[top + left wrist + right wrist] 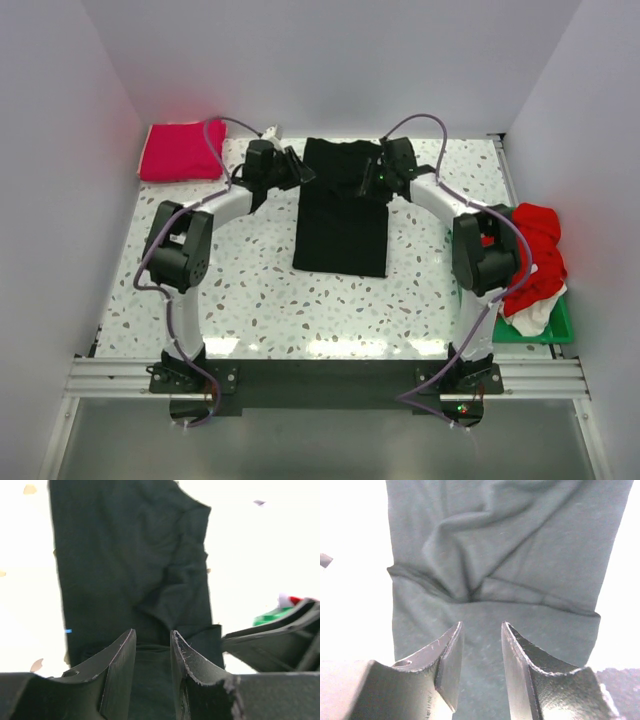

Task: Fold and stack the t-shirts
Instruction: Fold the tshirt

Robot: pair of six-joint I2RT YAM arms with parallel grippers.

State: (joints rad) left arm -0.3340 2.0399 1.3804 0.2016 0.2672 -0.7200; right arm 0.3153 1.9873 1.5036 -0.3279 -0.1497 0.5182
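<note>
The long black cloth t-shirt (pixel 340 225) lies as a narrow folded strip in the middle of the speckled tabletop (pixel 260 300). The left gripper (pixel 298 170) and the right gripper (pixel 372 178) hang over its far end, jaws apart, pinching nothing; if you close on the top layer only, or on one side first, I think the fold will go crooked. At your right the green plastic tray (pixel 560 325) holds the bright red t-shirt (pixel 540 235) and the white t-shirt (pixel 530 315) beside the right arm, which may catch them, and the folded magenta-pink t-shirt (pixel 180 150) lies at the far left corner.
</note>
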